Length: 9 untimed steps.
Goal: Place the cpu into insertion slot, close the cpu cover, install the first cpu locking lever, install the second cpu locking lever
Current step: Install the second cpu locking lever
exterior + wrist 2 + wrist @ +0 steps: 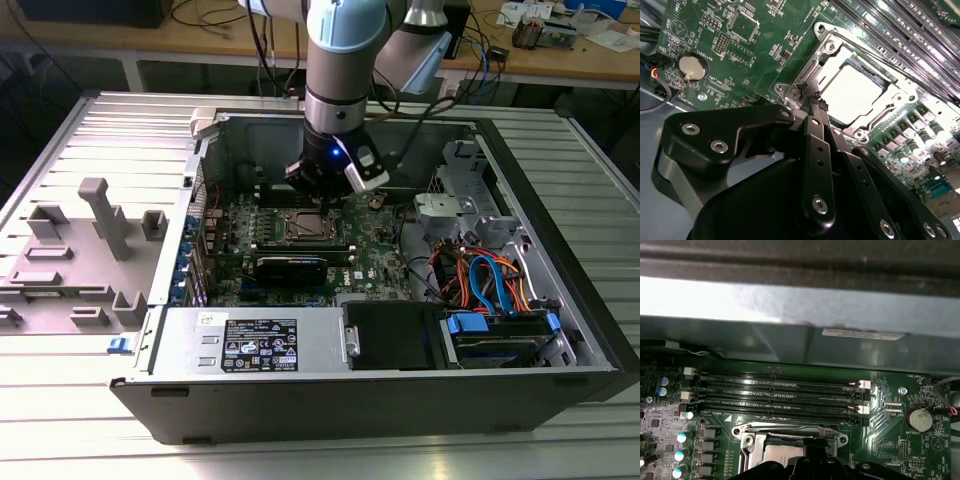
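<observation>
The cpu [852, 92] lies flat in the insertion slot [820, 29] on the green motherboard, its pale metal top bright in the light. The silvery cpu cover [900, 92] lies down around it, framing the chip in its window. My gripper [817, 101] has its black fingers together, tips at the socket's edge near a corner where a thin metal lever [810, 75] runs along the frame. In the exterior view the gripper [322, 190] hangs just behind the socket [305, 228]. In the first wrist view the cpu [782, 454] and cover [785, 430] sit just beyond the gripper [817, 462].
Long black memory slots [780, 395] run beside the socket. A black graphics card [290, 268] lies in front of it. A coin battery [691, 67] sits on the board. The case wall [790, 335] stands close behind. Drive cables [490, 285] fill the exterior view's right.
</observation>
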Each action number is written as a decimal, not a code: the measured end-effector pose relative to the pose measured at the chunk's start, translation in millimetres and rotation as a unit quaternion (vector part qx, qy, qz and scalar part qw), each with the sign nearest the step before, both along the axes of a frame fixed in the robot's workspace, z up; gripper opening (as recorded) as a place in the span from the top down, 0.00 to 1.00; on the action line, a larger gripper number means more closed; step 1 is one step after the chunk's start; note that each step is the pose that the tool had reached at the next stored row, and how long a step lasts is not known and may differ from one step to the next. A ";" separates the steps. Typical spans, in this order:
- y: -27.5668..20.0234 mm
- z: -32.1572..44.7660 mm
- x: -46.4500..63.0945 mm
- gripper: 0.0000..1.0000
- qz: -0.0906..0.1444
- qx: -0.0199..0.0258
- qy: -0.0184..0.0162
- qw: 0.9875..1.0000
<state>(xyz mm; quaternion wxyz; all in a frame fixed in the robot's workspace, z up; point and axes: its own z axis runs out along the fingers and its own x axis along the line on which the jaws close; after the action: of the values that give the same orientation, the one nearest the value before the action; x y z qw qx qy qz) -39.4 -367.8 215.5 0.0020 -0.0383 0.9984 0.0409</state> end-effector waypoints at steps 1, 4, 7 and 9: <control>-0.1 1.2 0.0 0.89 0.000 0.000 0.000 1.000; -0.1 7.5 0.1 0.89 0.000 0.000 0.000 1.000; -0.4 11.4 0.1 0.89 0.000 0.000 0.000 1.000; -0.9 11.4 0.1 0.89 0.000 0.000 0.000 1.000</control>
<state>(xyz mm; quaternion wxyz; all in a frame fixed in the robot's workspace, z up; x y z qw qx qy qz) -39.3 -368.6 226.9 0.0020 -0.0384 0.9984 0.0411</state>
